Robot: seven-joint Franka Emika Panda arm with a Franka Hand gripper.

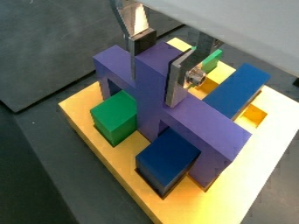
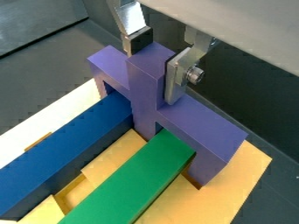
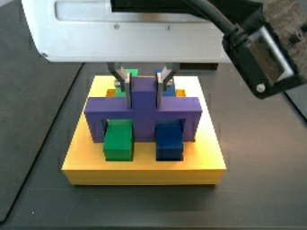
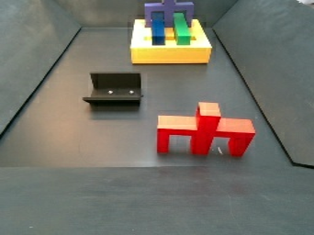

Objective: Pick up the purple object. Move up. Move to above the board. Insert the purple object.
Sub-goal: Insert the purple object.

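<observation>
Over board (image 3: 144, 166), tool (image 1: 160, 63) clamps purple object's (image 1: 176, 114) stem, straddling green bar (image 2: 135, 188), blue bar (image 2: 59, 157); red piece (image 4: 203, 133) well apart.

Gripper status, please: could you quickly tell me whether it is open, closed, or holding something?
Gripper: closed on the purple object's stem, over the board.

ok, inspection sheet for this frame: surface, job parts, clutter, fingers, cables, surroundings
Surface: dark floor.
Job's things: purple object straddles green bar and blue bar on the board.
Clutter: red piece and fixture on the floor, away from the board.
Grippers: gripper over the board; fingers flank the purple stem; contact unclear.
Cables: black cable by the gripper.
Surroundings: dark walls.
</observation>
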